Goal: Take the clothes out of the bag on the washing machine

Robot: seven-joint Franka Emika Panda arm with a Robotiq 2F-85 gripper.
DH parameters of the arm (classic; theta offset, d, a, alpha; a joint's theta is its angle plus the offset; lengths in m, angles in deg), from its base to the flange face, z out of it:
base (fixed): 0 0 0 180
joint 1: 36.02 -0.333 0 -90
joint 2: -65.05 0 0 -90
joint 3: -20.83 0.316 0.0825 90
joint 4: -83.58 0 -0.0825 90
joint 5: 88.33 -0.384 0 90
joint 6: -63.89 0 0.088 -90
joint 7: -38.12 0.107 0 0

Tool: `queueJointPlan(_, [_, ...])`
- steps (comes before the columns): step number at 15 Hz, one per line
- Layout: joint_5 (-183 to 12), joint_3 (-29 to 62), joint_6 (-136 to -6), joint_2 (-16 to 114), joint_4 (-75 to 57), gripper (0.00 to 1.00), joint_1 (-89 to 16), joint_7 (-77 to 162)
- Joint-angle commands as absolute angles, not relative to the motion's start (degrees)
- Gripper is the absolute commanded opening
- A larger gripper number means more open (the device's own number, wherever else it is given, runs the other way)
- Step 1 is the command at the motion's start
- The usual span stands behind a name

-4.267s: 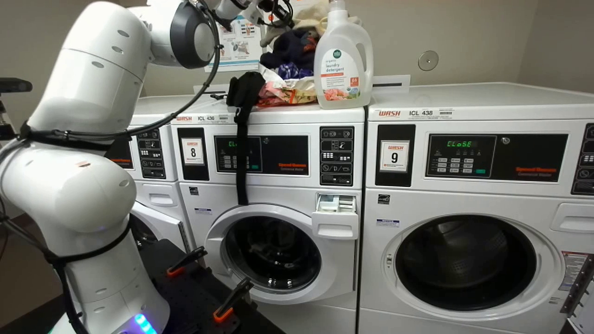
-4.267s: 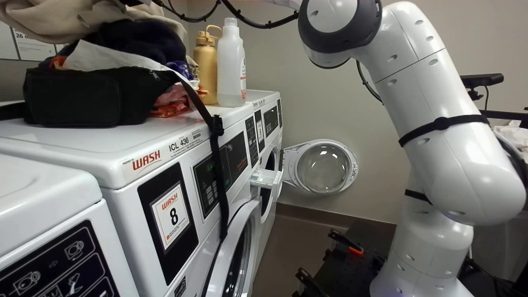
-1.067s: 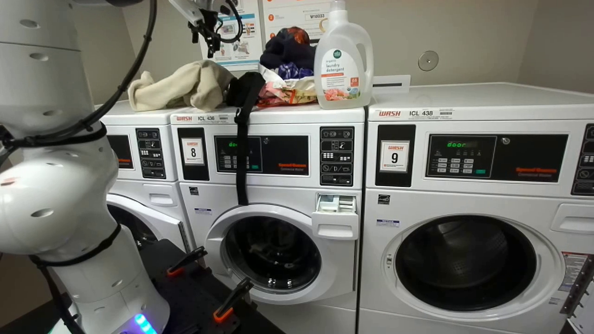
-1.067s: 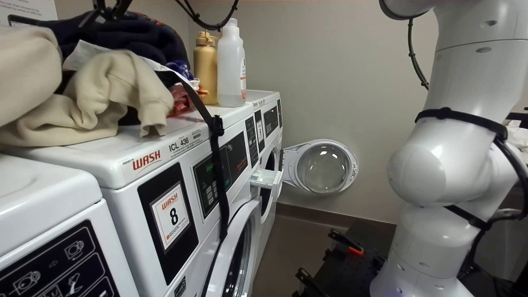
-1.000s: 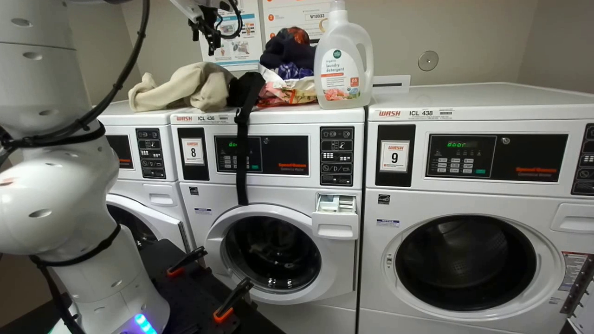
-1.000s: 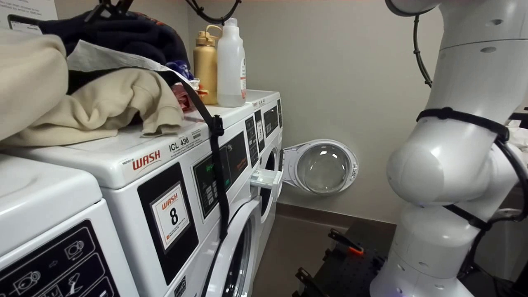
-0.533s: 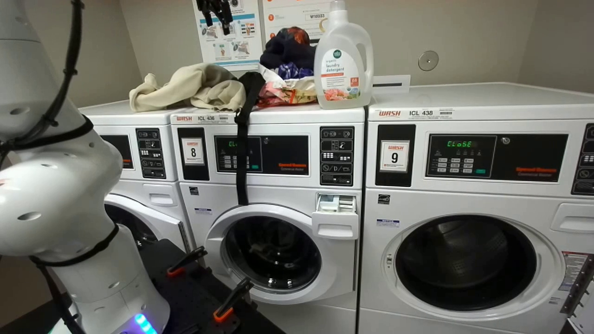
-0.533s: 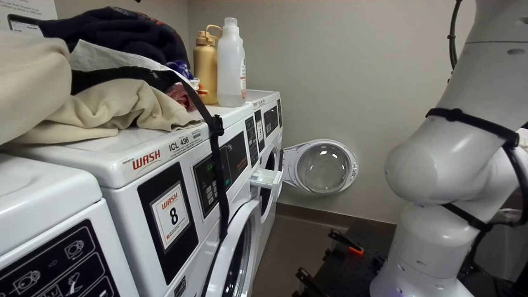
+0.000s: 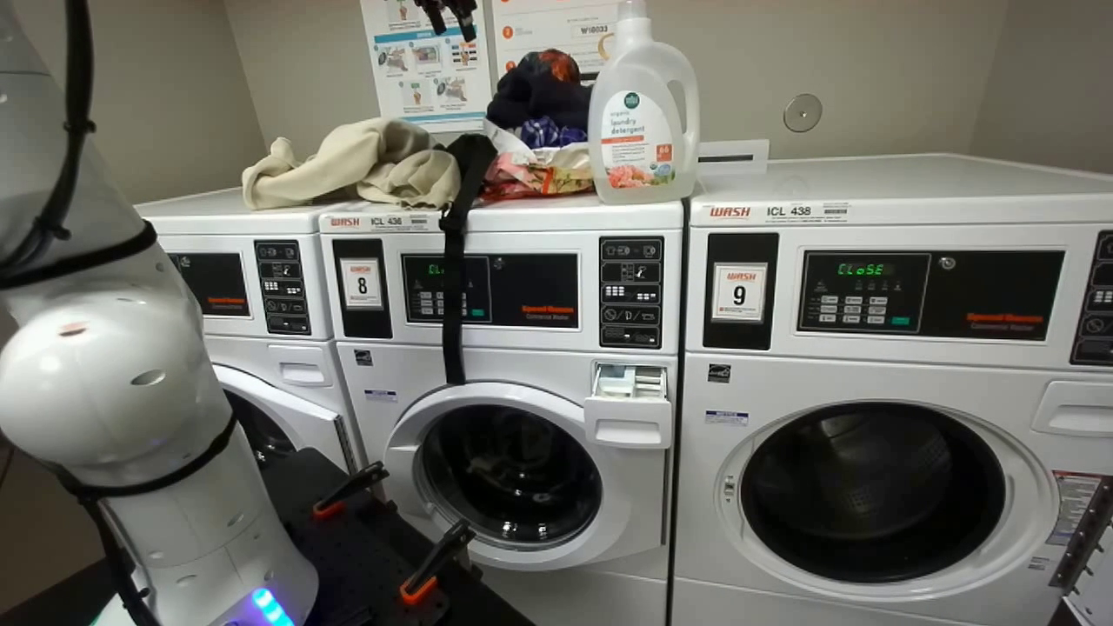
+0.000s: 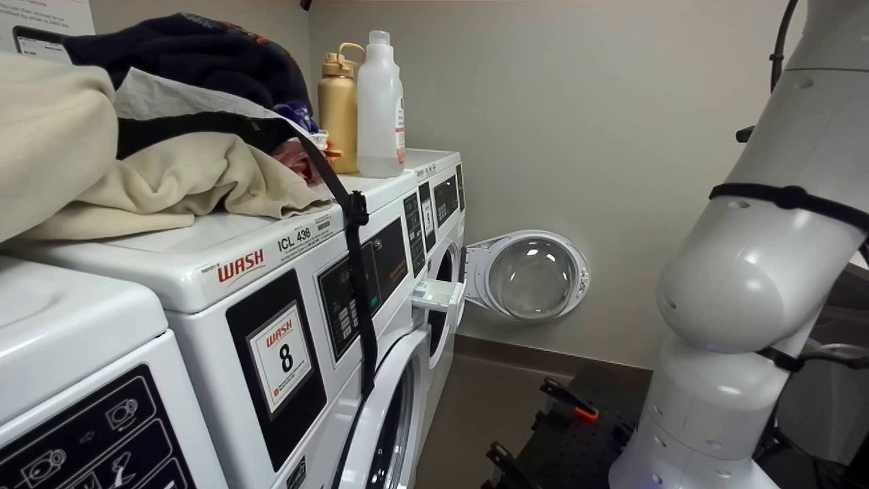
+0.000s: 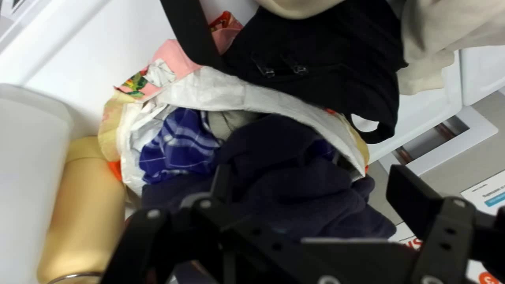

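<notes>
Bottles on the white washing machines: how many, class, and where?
2: a translucent white plastic detergent bottle on machine 8, near its front edge; a gold loop-capped bottle just behind that. Others may be hidden.

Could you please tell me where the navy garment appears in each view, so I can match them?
In an exterior view, the navy garment is upper centre, left of the detergent bottle.
In an exterior view, the navy garment is upper left, left of the detergent bottle.
In the wrist view, the navy garment is lower centre, right of the detergent bottle.
Shared landmark: the detergent bottle, in all three.
</notes>
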State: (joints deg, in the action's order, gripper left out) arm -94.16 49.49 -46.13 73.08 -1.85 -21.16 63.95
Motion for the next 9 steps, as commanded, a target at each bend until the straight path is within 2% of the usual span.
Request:
queueJointPlan(1, [-91.13, 40.38, -46.68, 74.06, -4.63, 1.00, -30.16, 66.71])
queueJointPlan(9, [-89.75, 33.45, -47.82, 73.16, -5.87, 1.00, -37.55, 67.46])
